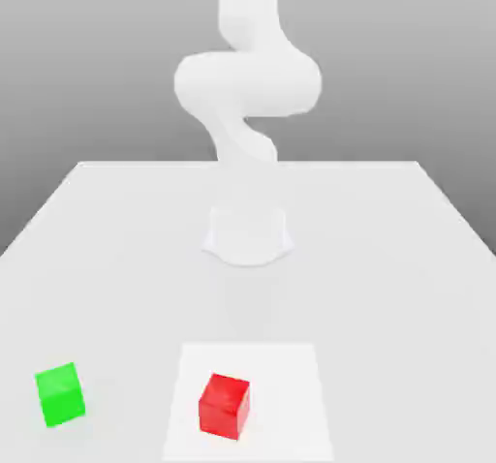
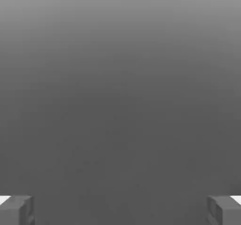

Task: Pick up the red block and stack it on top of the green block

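Red block (image 1: 224, 405): we list a plain matte cube on a pale square patch of smooth white tabletop (image 1: 407, 258). Green block (image 1: 60, 393): matching cube, well apart. Pincer (image 2: 120, 210): grey square fingertips wide open, empty.

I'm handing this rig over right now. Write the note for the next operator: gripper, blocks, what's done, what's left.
Gripper: open, nothing between its fingers, seen in the hand view.
Red block: on the table near the front edge, on a lighter square patch, untouched.
Green block: on the table toward the exterior view's left of the red block, apart from it, nothing on top.
Done: nothing yet.
Left: reach the red block, grasp it, lift it, set it on the green block, release.
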{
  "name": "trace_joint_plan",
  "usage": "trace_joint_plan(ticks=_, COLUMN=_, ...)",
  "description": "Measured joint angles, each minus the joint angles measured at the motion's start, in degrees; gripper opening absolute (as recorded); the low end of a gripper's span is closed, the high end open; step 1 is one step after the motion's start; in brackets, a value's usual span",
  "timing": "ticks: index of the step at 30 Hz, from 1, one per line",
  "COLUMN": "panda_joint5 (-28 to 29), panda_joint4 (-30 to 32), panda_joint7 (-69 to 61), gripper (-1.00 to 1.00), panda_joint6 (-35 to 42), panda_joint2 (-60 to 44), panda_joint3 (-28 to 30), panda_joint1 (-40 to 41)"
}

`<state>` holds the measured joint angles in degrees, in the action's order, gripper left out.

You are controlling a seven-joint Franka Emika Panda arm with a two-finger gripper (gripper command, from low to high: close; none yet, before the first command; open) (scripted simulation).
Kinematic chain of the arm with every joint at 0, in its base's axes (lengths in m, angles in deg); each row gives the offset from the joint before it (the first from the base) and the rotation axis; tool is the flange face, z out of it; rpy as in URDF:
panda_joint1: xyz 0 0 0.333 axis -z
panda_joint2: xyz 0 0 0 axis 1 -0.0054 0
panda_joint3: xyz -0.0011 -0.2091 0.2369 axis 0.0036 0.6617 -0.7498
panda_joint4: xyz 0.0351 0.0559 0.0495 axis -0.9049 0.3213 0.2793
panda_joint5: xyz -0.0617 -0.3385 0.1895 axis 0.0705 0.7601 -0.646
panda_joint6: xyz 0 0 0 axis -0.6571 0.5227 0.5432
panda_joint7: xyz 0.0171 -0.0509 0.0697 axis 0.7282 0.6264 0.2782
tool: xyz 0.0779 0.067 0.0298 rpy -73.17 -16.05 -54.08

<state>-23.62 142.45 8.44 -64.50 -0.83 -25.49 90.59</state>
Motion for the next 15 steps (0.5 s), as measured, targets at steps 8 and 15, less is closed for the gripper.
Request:
trace_joint_plan(ticks=8, panda_joint5=1.03, panda_joint4=5.23, panda_joint7=4.74, gripper=0.00, panda_joint6=-7.70, panda_joint2=-16.99, panda_joint3=-1.30, panda_joint1=2.57)
trace_joint_plan(ticks=15, panda_joint5=1.70, panda_joint4=9.72, panda_joint7=8.64, gripper=0.00, panda_joint6=-14.29, panda_joint2=-31.53, panda_joint3=-1.55, panda_joint1=3.98)
